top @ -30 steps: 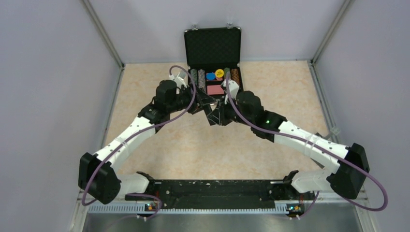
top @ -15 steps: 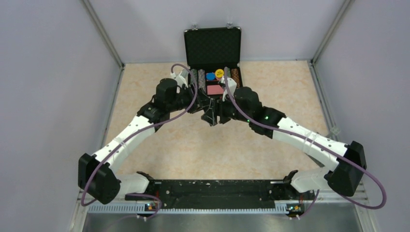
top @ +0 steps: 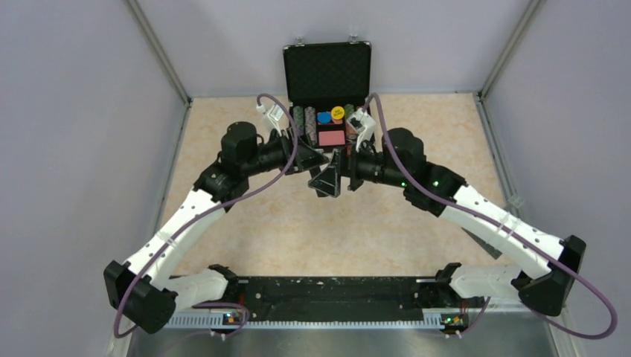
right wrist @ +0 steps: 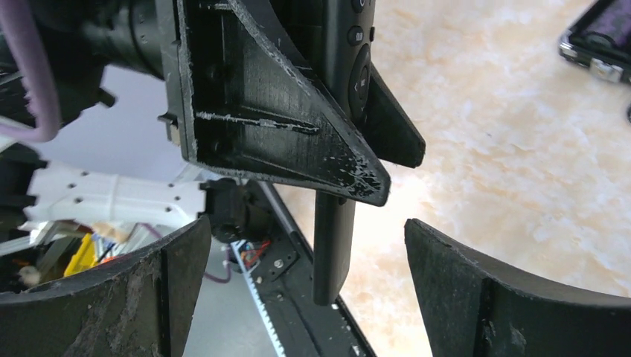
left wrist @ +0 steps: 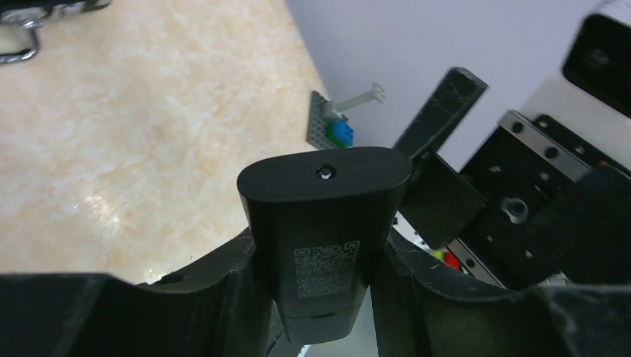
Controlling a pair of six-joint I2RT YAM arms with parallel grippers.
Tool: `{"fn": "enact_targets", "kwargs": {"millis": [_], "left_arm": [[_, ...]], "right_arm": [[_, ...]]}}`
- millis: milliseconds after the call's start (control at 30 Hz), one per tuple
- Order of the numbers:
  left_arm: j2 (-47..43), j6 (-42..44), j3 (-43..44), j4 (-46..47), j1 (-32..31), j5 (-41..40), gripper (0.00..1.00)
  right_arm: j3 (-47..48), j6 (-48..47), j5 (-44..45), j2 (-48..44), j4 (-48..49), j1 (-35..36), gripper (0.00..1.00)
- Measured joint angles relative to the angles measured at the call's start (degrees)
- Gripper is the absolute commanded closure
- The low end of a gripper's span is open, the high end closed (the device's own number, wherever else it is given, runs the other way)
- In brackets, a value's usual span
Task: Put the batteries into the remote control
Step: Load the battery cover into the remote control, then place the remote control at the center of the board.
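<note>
Near the centre of the overhead frame, the left hand [left wrist: 316, 297] clamps the remote control [left wrist: 324, 201] by its sides, while the right hand [right wrist: 301, 260], spread wide, faces its buttoned side.

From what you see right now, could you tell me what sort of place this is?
Probably a robot lab test cell: plain grey walls enclose a marble-patterned tabletop, two arms are bolted at its near edge, and an open case of chips sits at the back.
</note>
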Motion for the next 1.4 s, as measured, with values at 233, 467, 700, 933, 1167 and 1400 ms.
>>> {"fn": "enact_targets", "kwargs": {"millis": [233,467,700,933,1167,1400], "left_arm": [[-3.5,0.5,0.2,4.9,0.0,8.0,1.00],[-5.6,-0.9,0.3,12.4,0.1,13.7,1.00],[-6.1,-6.2,0.3,25.3,0.0,19.1,1.00],[-6.1,-8.8,0.3,30.3,0.0,21.5,1.00],[-5.9,-9.2,-0.1,31.1,0.1,22.1,1.00],[-5.6,-9.0,-0.1,29.9,0.2,21.7,0.72]], "right_arm": [[0.0,-1.0,-5.3,-5.0,0.1,0.0,0.01],[-1.2,1.2,-9.6,-5.9,4.8,-0.1,0.03],[-5.0,7.4,-15.5,-5.3,13.9,-0.2,0.16],[-8.8,13.6,-18.4,-5.1,25.2,-0.3,0.27],[-11.0,18.2,-20.7,-5.0,31.4,-0.5,0.51],[-12.2,19.6,-21.1,-5.0,34.3,-0.5,0.63]]}}
